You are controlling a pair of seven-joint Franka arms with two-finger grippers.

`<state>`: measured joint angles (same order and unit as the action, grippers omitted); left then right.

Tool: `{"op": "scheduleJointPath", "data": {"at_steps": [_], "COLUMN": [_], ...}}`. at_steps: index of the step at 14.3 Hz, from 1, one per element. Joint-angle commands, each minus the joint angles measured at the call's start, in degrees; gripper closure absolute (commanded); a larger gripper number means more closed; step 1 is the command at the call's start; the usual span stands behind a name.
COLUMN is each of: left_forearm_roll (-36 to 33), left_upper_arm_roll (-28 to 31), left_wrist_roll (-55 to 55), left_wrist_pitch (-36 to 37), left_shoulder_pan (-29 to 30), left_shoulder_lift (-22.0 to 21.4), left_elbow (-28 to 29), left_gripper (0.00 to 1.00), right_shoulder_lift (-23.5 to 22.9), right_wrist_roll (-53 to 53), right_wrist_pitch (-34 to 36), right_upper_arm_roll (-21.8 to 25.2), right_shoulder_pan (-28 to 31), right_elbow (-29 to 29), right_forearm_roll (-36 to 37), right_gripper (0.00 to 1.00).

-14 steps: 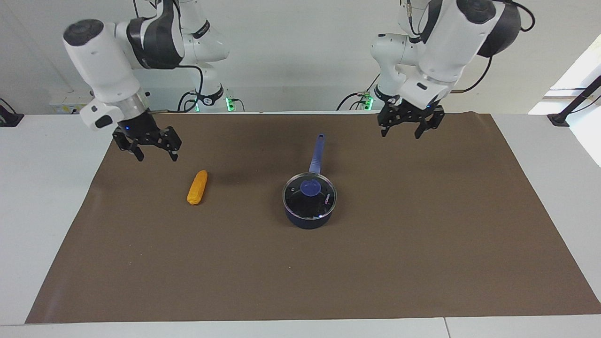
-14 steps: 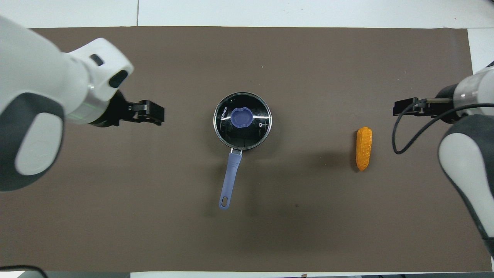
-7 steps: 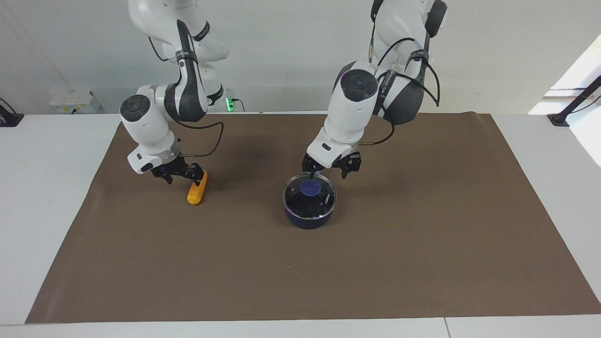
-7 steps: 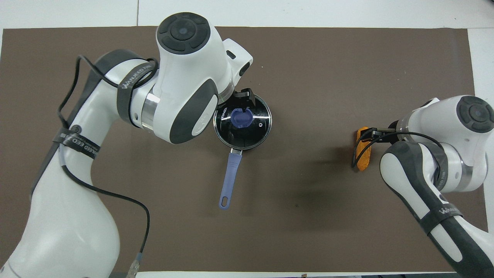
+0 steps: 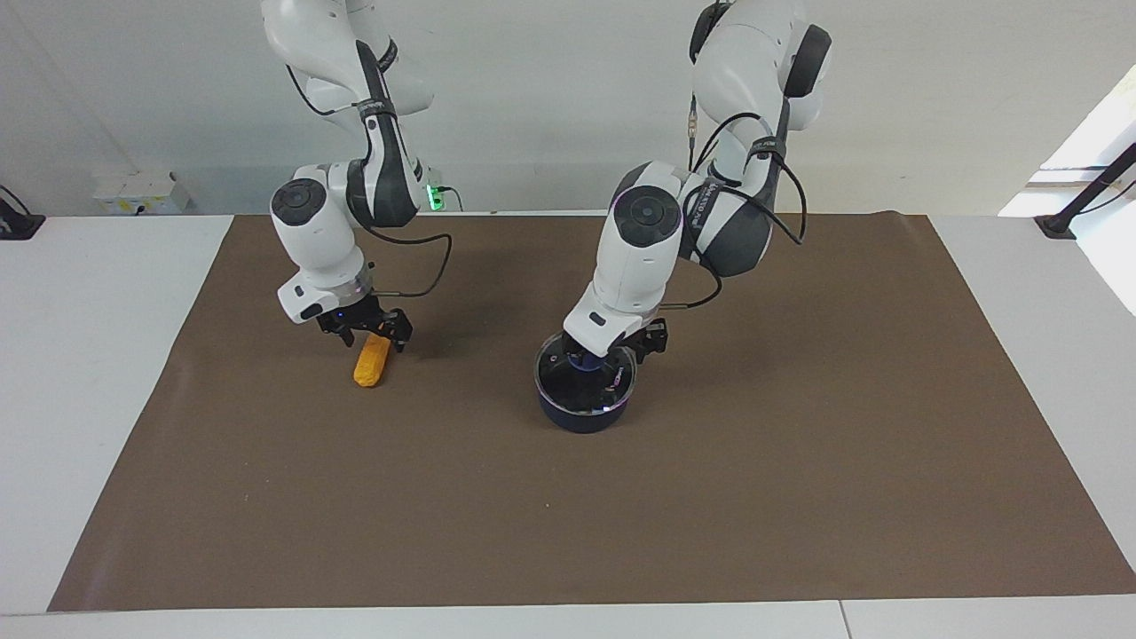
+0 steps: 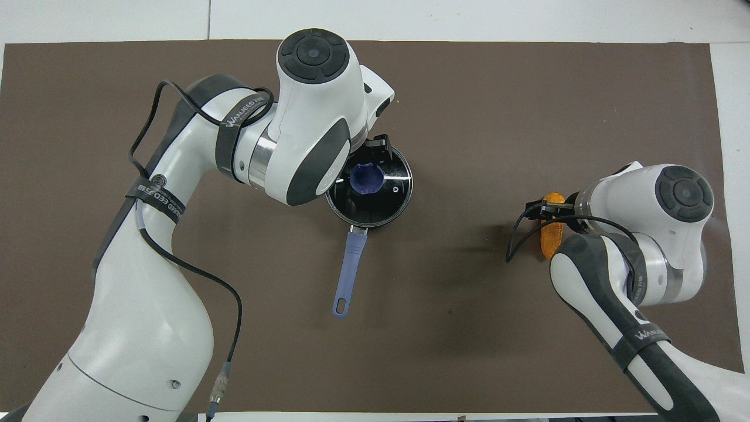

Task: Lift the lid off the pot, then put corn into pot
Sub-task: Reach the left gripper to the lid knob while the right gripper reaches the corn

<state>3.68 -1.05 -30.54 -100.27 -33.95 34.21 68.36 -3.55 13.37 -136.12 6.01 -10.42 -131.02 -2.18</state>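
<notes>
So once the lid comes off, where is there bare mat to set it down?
Bare mat lies beside the pot toward the left arm's end, and farther from the robots than pot and corn. It is crowded at the lid under the left pincer, and at the corn under the right pincer.

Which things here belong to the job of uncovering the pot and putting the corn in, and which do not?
Belong to the job:
- lid, on the pot
- corn, on the mat toward the right arm's end
- left gripper, at the lid's knob
- right gripper, at the corn

Not part of it:
- brown mat
- white table
</notes>
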Motion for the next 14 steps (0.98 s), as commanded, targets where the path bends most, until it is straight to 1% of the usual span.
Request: {"op": "scheduleJointPath", "data": {"at_steps": [1, 2, 4, 6, 8, 9, 13, 14], "left_forearm_roll": [-1.04, -0.95, -1.13, -1.83, -3.06, -3.06, -3.33, -3.33], "left_upper_arm_roll": [0.26, 0.17, -0.09, -0.1, -0.45, -0.45, -0.45, -0.36], "left_wrist_roll": [-0.05, -0.05, -0.05, -0.05, -0.05, -0.05, 0.04, 0.04], "left_wrist_pitch": [-0.09, -0.18, -0.1, -0.53, -1.5, -2.03, -3.08, -3.35], "left_shoulder_pan": [-1.04, -1.12, -1.3, -1.47, -1.47, -1.82, -2.27, -2.18], "left_shoulder_lift": [1.3, 1.3, 1.21, 1.3, 1.3, 1.3, 1.12, 1.12], "left_elbow": [-2.62, -2.62, -2.53, -2.18, -1.48, -1.13, 0.27, 0.54], "left_gripper": [0.0, 0.0, 0.0, 0.0, 0.0, 0.0, 0.0, 0.0], "right_shoulder_lift": [-1.27, -1.63, -2.33, -2.42, -2.33, -2.33, -1.81, -1.81], "right_wrist_roll": [0.25, -0.1, -0.01, 0.25, 0.08, -0.19, -0.63, -1.15], "right_wrist_pitch": [-2.57, -3.79, -3.72, -3.8, -3.19, -3.1, -3.36, -3.19], "right_upper_arm_roll": [-0.12, -0.12, -0.12, -0.12, -0.12, -0.12, -0.12, -0.12], "right_shoulder_pan": [0.67, 1.1, 1.02, 0.59, 0.4, 0.49, 0.41, 0.41], "right_elbow": [-0.56, -0.9, -1.0, -1.0, -1.0, -1.0, -2.57, -2.75], "right_forearm_roll": [-0.81, -0.81, -0.81, -0.81, -0.81, -0.81, -0.81, -0.81], "right_gripper": [0.03, 0.03, 0.05, 0.18, 0.21, 0.27, 0.28, 0.43]}}
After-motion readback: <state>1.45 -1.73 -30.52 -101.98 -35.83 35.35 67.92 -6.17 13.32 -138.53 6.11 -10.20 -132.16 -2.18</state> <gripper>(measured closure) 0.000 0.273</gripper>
